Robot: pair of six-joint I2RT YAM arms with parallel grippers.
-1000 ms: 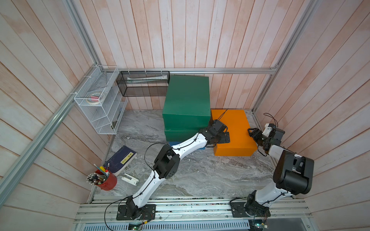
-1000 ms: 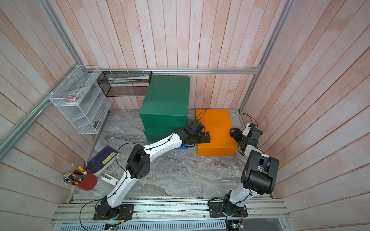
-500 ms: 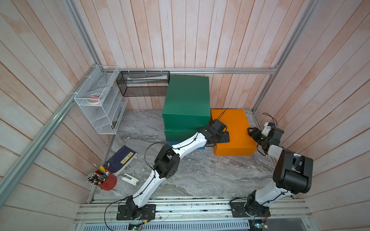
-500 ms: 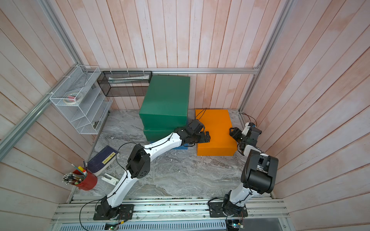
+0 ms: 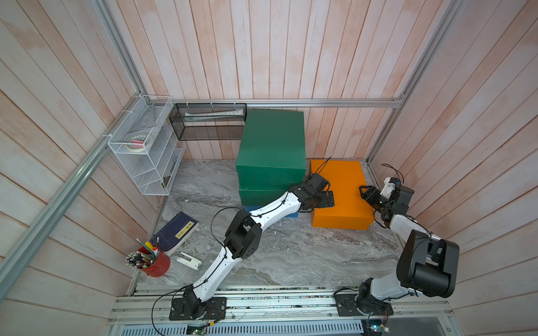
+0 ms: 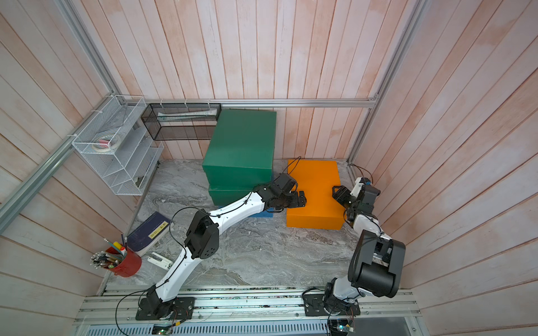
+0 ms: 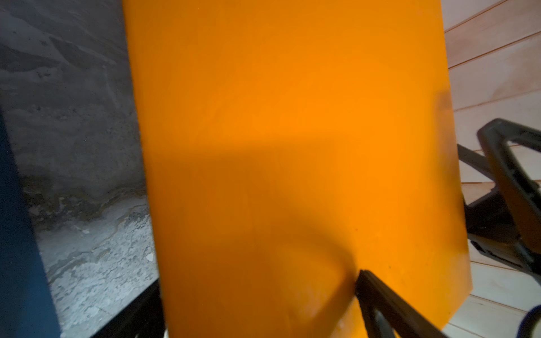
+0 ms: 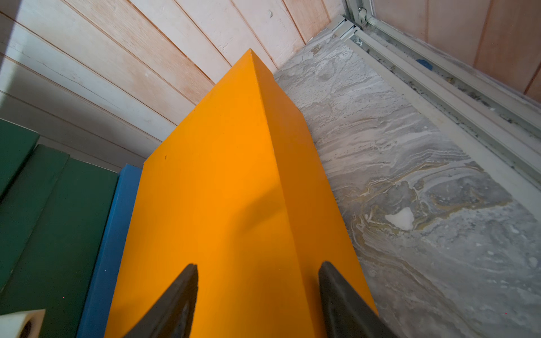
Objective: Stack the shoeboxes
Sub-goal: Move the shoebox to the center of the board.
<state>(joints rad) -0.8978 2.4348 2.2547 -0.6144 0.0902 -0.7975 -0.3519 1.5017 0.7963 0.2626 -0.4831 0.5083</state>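
The left hand (image 5: pixel 327 199) stands at its widest at the orange shoebox's (image 5: pixel 343 180) long side nearest the stack. In the left wrist view one finger (image 7: pixel 377 298) lies over the top face and the other drops beside the wall, with no clamp on the box. The right hand (image 5: pixel 364 192) is at the opposite long side with its jaws partly apart. In the right wrist view they straddle the edge where top meets side, and I cannot tell whether the pads touch.

The orange shoebox sits flat on the desk (image 5: pixel 291 256), close to the back wall and just beside the stack. That stack has the blue shoebox (image 8: pixel 117 234) at the bottom, a dark green shoebox (image 5: pixel 259 194) on it, and a second dark green shoebox (image 5: pixel 272 139) on top, set slightly askew.

The orange box looks stiff, matte and probably light, like empty card. It is far too wide for one hand to span, so it probably needs both hands pressing inward on the two long walls at mid-length. A hold on the lid alone might pull the lid off, so a grip lower on the walls seems safer. The matte faces should give fair friction, but uneven pressure could tilt the box, and it must rise above three boxes.
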